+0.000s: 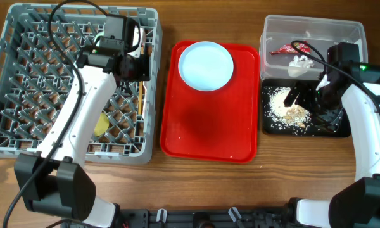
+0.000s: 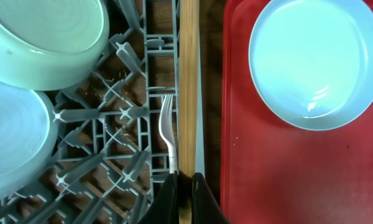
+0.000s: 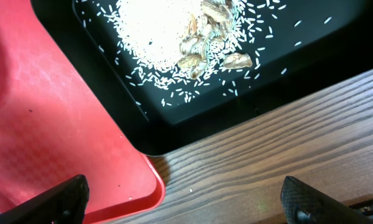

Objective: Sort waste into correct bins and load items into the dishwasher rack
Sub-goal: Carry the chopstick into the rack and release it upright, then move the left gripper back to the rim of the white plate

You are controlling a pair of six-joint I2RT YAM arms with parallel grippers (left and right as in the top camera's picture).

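While the left gripper (image 2: 185,186) is clamped on the chopstick (image 2: 188,81), which runs straight ahead of it along the rack's (image 2: 127,112) right wall, the fork (image 2: 168,134) lies just left of the stick among the pegs, with a green bowl (image 2: 43,37) and a blue bowl (image 2: 12,143) farther left. To its right the plate (image 2: 317,56) rests on the red tray (image 2: 280,174), whose rim runs just beside the rack. The right gripper (image 3: 183,196) hangs wide open and empty over the black tray's (image 3: 286,68) corner and bare table, with rice (image 3: 155,25) heaped ahead; the clear tub (image 1: 316,28) beyond holds the wrapper (image 1: 282,49) and tissue (image 1: 299,63).
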